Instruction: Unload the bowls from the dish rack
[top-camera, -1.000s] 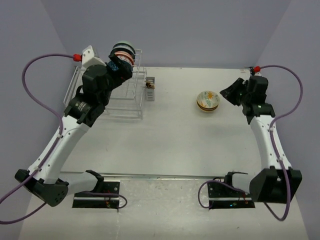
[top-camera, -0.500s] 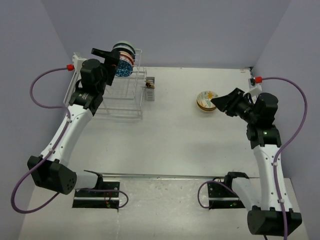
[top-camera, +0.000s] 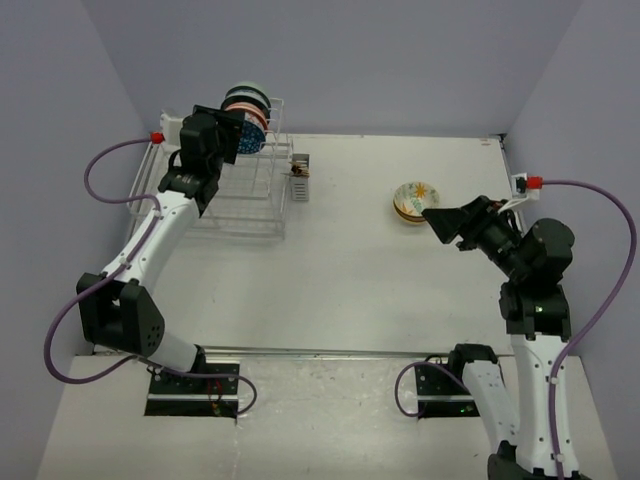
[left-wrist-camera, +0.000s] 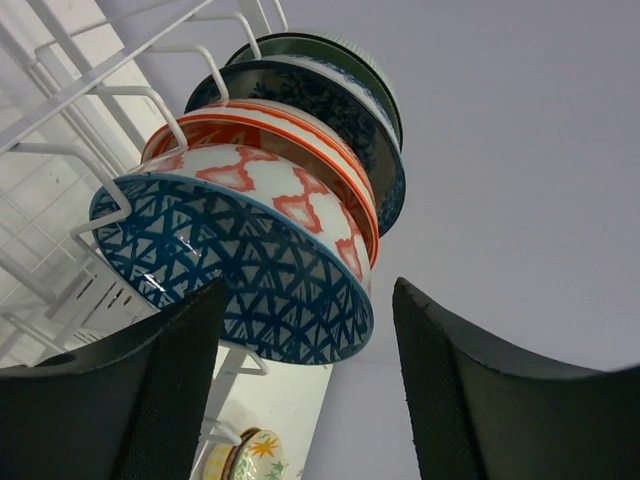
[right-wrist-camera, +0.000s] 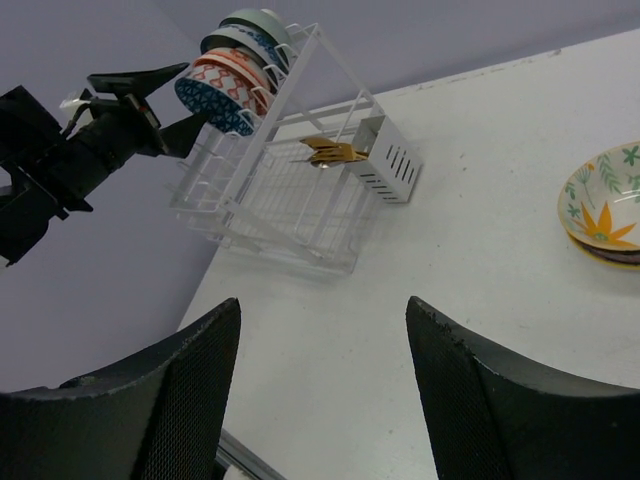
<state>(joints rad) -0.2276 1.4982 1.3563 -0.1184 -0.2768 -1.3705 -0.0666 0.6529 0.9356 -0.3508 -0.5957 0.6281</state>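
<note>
Lilac wall (left-wrist-camera: 520, 150) behind; racked blue-patterned bowl (left-wrist-camera: 240, 275) sits just ahead of spread left end effector (left-wrist-camera: 308, 295).

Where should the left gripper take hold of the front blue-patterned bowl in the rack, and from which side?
Probably its free rim, from the side away from the dish rack wires: the front bowl stands on edge, blue face towards the open left gripper, an orange-striped bowl close behind.

Black, seemingly mesh-textured pincers (left-wrist-camera: 308, 300) (right-wrist-camera: 322, 305); purple cables (top-camera: 575, 183)
</note>
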